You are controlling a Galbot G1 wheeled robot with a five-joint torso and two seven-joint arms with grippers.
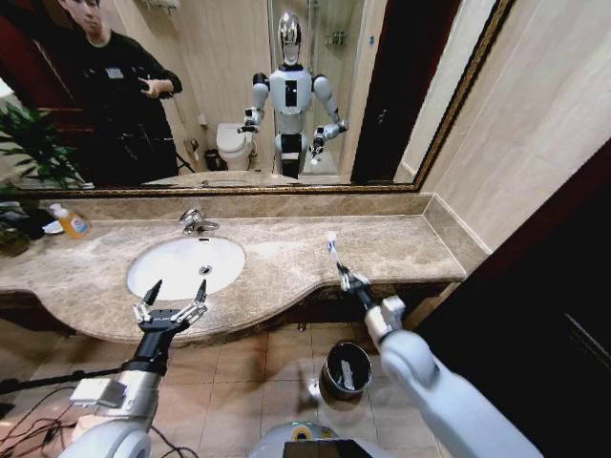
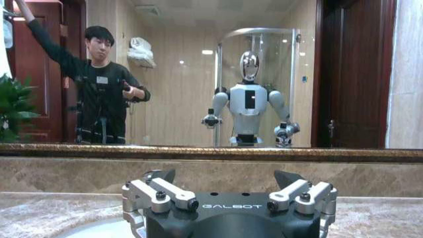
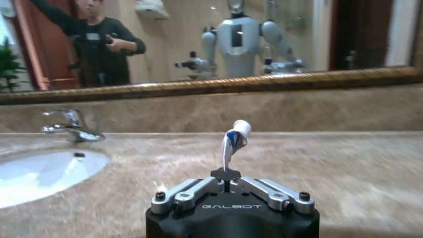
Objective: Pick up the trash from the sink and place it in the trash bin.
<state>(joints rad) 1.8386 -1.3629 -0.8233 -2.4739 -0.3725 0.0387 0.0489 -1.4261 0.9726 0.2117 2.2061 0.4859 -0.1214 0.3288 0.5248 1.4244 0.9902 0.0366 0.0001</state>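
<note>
The right gripper (image 1: 343,277) was up over the front edge of the marble countertop (image 1: 401,250), its fingers pressed together on a small white tube (image 1: 332,248) with a blue band near its cap. The tube stood nearly straight up out of the fingertips, pinched at its flat bottom end, cap end highest. From the right wrist view the same tube (image 3: 233,144) rose right out of the closed fingers (image 3: 198,187), leaning slightly, with the countertop spread out beyond it and the mirror behind.

Down on the tiled floor, below that gripper and closer in toward the robot's base, sat the trash bin (image 1: 346,368), a dark round thing with a shiny rim. A pale scrap lay inside it, though I couldn't tell what kind. The tube was well above the bin and farther out, not over its mouth.

The left gripper (image 1: 172,303) hung at the near rim of the sink (image 1: 181,265), fingers spread wide, nothing between them. The white basin lay just beyond its fingertips, and the chrome tap (image 1: 197,222) stood past that, on the far side of the bowl. In the left wrist view the two finger pairs (image 2: 158,193) stood well apart, with the basin's edge just showing beneath them. Well off to that gripper's outer side, by the wall, a yellow-orange soap bottle (image 1: 70,222) stood on the counter.
</note>
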